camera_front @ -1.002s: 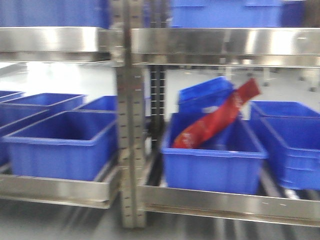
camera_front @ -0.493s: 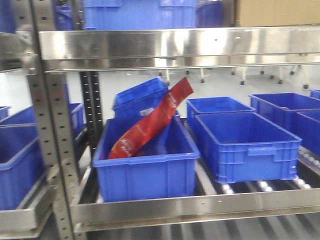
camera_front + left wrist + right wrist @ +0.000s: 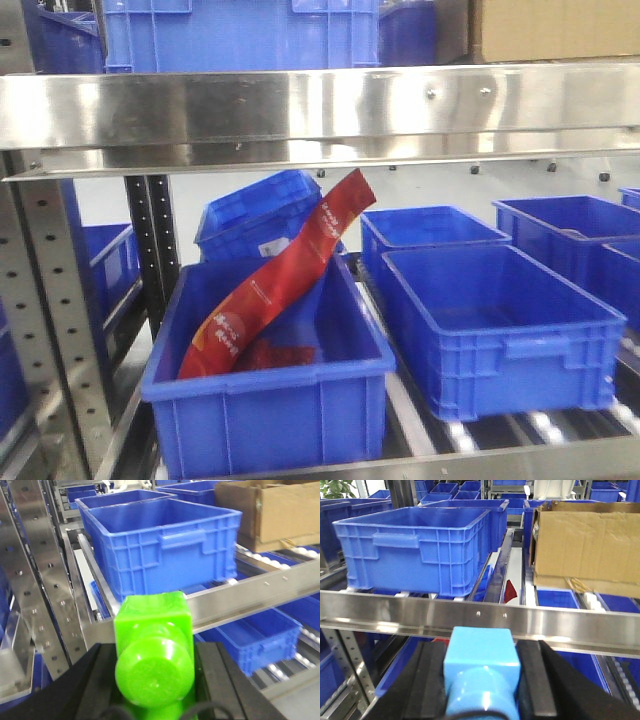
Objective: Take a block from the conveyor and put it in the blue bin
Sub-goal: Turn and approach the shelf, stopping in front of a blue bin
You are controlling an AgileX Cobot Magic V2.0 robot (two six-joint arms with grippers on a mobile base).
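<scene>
In the right wrist view my right gripper (image 3: 481, 662) is shut on the bright blue block (image 3: 480, 647), held between black pads in front of a steel shelf rail (image 3: 470, 614). In the left wrist view my left gripper (image 3: 152, 652) is shut on a bright green block (image 3: 152, 625). A blue bin (image 3: 415, 545) stands on the shelf beyond the right gripper, and another blue bin (image 3: 160, 545) stands beyond the left gripper. The conveyor is in view. Neither gripper shows in the front view.
The front view shows a steel rack with a blue bin (image 3: 265, 410) holding a long red packet (image 3: 270, 285) and an empty blue bin (image 3: 500, 335) to its right. Cardboard boxes (image 3: 585, 545) (image 3: 280, 510) sit on the upper shelf. A perforated steel upright (image 3: 55, 330) is at left.
The front view has swung right along the rack. The upright and the bin with the red packet have slid left in the picture, and the bins at right have come into view.
</scene>
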